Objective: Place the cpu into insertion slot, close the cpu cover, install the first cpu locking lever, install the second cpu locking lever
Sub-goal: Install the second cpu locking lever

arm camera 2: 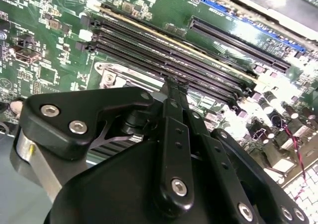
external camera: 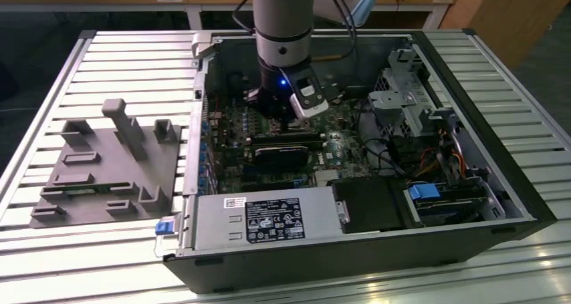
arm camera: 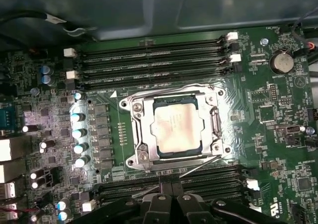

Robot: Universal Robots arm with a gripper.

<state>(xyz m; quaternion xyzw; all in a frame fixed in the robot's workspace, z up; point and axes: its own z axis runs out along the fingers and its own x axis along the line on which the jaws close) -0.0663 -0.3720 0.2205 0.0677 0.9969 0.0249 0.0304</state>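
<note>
The cpu [arm camera: 176,127], a silvery-tan square, lies flat in the insertion slot [arm camera: 130,105] on the green board. The silver cpu cover [arm camera: 141,132] is down around it, framing the chip. One thin locking lever [arm camera: 201,167] slants away from the socket's edge on the gripper's side. Another lever [arm camera: 169,91] runs along the opposite edge. My gripper [arm camera: 169,186] hangs over the memory slots just beside the socket, fingers together with nothing between them. In the second wrist view the gripper [arm camera 2: 171,82] tips meet above the slots. In the exterior view the gripper [external camera: 285,125] is low inside the open computer case.
Long black memory slots [arm camera: 154,60] flank the socket on two sides. A row of capacitors [arm camera: 78,139] and a coin battery [arm camera: 280,62] stand nearby. The case holds a power supply [external camera: 259,217], a drive cage [external camera: 410,103] and cables. A grey fixture [external camera: 107,164] lies at the exterior view's left.
</note>
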